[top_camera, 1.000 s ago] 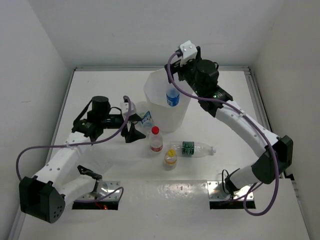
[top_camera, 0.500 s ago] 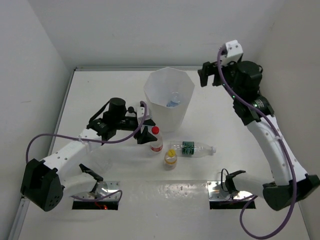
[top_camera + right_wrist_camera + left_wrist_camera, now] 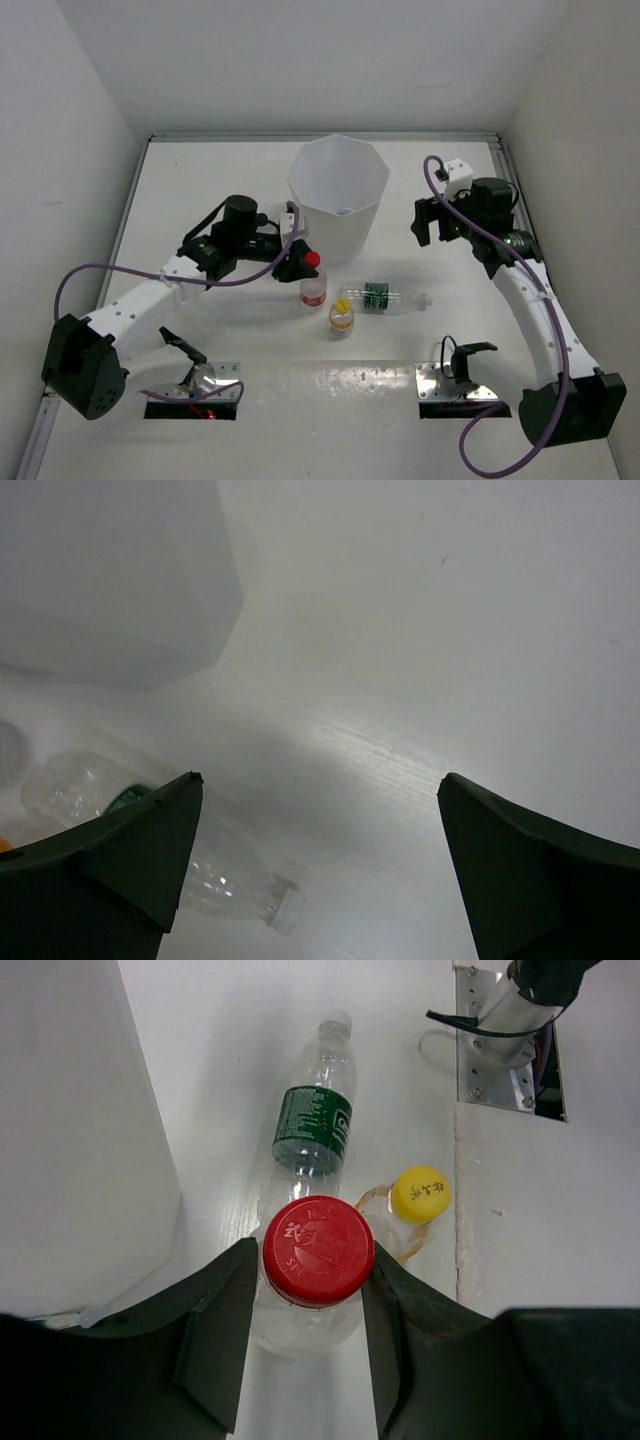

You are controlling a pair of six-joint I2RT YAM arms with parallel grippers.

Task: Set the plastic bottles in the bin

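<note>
Plastic this thin likely crushes, so the left gripper (image 3: 312,1265) clamps the stiff cap of the red-capped clear bottle (image 3: 313,290) beside the white faceted bin (image 3: 335,225). Meanwhile the right gripper (image 3: 320,780) stands open.

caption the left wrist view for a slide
Left gripper gripping the red-capped bottle beside the white bin

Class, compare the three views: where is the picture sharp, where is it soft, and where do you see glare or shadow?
Top external: even, diffuse light, faint shadows, glare on the metal base plates. Left wrist: the red-capped bottle is crisp. Right wrist: hazy, with the bin and the lying bottle blurred.
</note>
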